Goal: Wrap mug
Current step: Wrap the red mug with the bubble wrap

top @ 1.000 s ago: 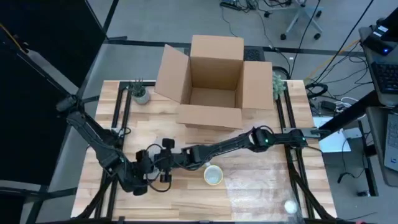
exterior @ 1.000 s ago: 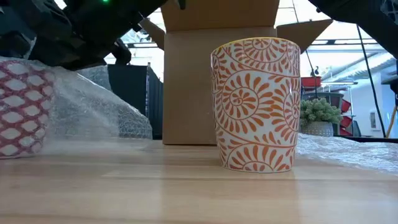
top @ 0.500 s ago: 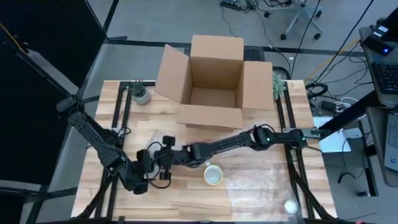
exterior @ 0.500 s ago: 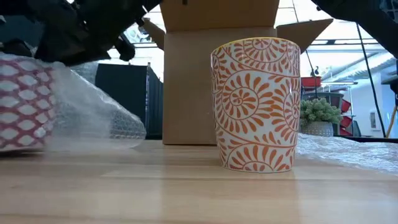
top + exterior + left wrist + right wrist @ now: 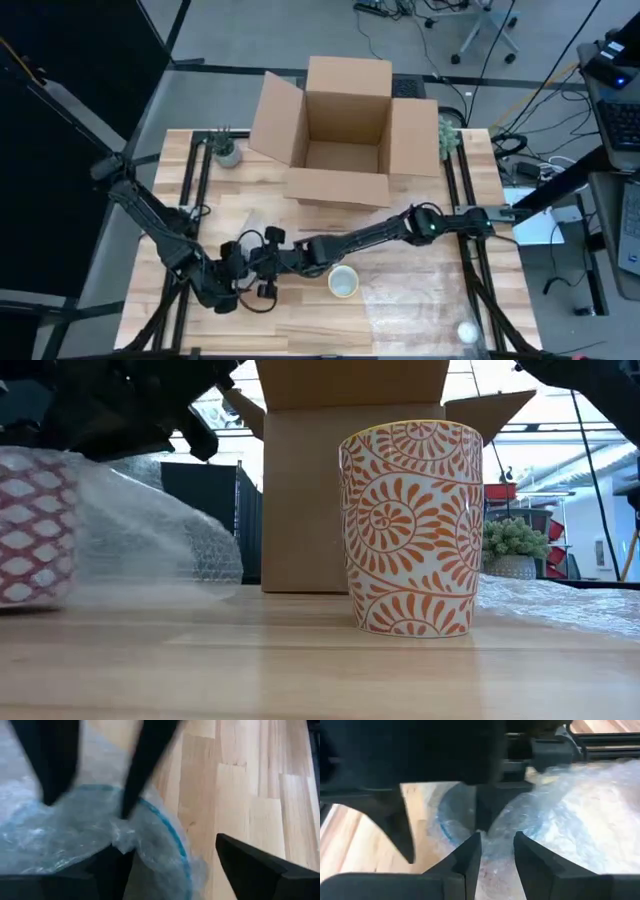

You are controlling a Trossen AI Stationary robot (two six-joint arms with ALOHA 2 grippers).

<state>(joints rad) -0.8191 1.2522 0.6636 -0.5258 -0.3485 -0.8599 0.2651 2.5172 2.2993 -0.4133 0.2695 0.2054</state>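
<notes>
Two mugs here. The red-patterned mug sits at the table's left-front, bundled in bubble wrap, and both arms crowd over it. In the low view its sides look vertical, so it seems upright, though the wrap blurs the outline. Right gripper: jaws nearly together, pinching a fold of wrap beside the blue rim. Left gripper: jaws spread wide, straddling the wrapped rim. The orange swirl mug stands upright, bare, near the middle. An open box sits at the back.
</notes>
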